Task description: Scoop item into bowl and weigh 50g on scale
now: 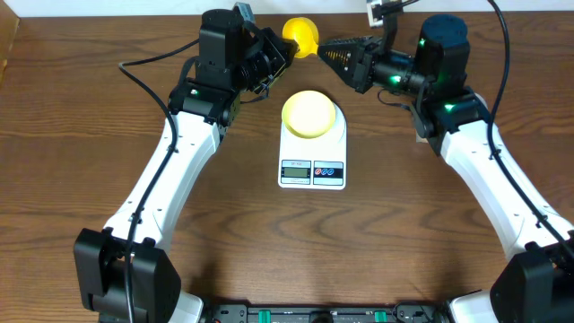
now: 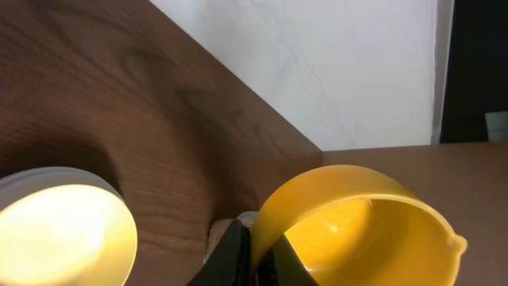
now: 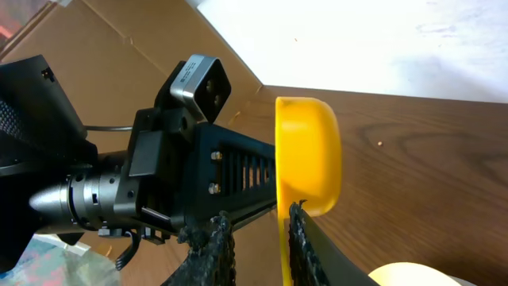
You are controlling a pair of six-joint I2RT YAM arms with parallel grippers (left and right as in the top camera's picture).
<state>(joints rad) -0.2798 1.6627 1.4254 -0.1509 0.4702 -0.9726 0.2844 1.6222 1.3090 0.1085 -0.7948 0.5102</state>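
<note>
Left gripper [image 1: 285, 48] clamps yellow scoop [image 1: 302, 34], twelve o'clock of scale [image 1: 312, 152]; right gripper [image 1: 325, 49] straddles its handle, parted: likely handover, close next.

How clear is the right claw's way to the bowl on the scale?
Likely yes: the bowl sits uncovered on the scale, nothing between it and the right claw. But its jaws straddle the yellow scoop, which the left claw holds.

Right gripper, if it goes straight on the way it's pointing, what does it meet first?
The yellow scoop, right at the tips of the right gripper; its handle seems to sit between them.
</note>
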